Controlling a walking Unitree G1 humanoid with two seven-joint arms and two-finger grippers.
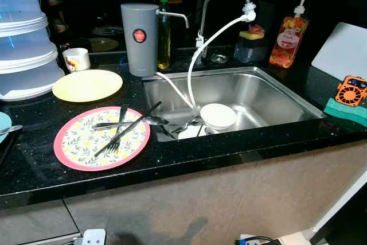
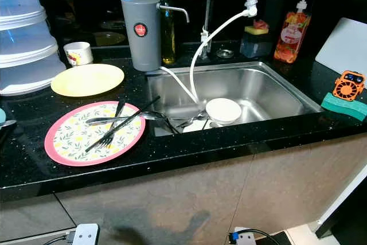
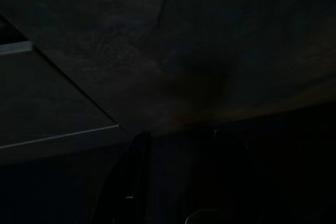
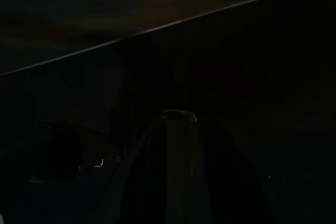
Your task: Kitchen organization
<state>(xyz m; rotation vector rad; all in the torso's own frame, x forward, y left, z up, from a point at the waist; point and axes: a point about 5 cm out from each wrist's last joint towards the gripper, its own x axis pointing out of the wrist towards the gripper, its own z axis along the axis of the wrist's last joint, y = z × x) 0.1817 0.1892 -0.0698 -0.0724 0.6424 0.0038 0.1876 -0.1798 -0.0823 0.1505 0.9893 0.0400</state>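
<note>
Left eye view: dark cutlery (image 1: 123, 127) crosses a round floral plate (image 1: 74, 142) beside the steel sink (image 1: 269, 98); gripper state is unreadable.

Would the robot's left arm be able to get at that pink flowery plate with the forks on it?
Probably yes. The pink plate lies near the counter's front edge on the robot's left side, with nothing standing between it and the robot. The black cutlery lying across it would need care. The left arm itself seems to hang idle below the counter.
</note>
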